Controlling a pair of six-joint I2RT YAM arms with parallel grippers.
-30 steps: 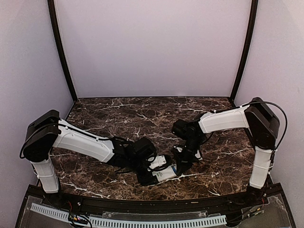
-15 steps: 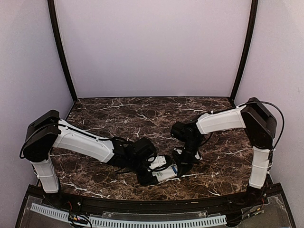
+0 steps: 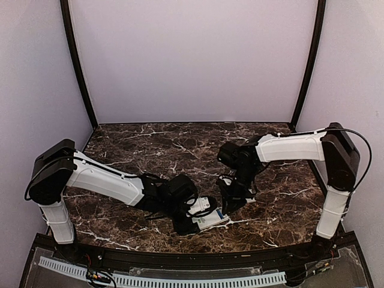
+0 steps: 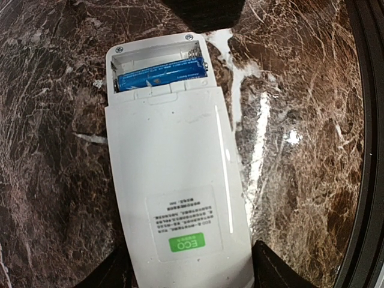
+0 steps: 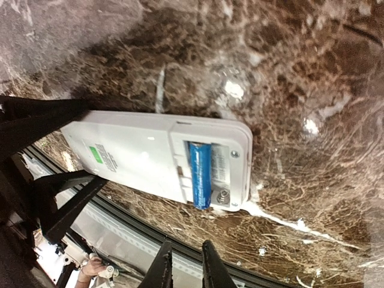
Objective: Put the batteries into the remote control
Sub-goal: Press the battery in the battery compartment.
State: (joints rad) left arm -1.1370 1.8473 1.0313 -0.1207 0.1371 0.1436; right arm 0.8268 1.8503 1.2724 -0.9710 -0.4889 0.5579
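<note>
Remote control (image 4: 174, 180) lies back-up on the brown white-veined marble tabletop (image 4: 300, 120), near the front edge between the 2 arms. It's a smooth white plastic slab with rounded corners. The back sticker (image 4: 185, 231) has a green badge reading "ECO", and the fine print above it is too small to read. Battery compartment (image 4: 156, 57) at the far end is uncovered. 1 glossy blue cylindrical battery (image 4: 161, 75) sits in the slot nearest the sticker. It carries small yellowish print, not legible. The 2nd slot is bare white plastic, with a metal coil spring (image 5: 222, 195) at its end. 2 small screws are at the compartment's end corners. Left gripper (image 4: 192, 279) is clamped on the remote's sticker end, black fingers (image 4: 117, 273) pressed against both long edges. Right gripper (image 5: 185, 270) hangs just beside the compartment end, jaws parted by a narrow gap, nothing between them and not touching the remote.
</note>
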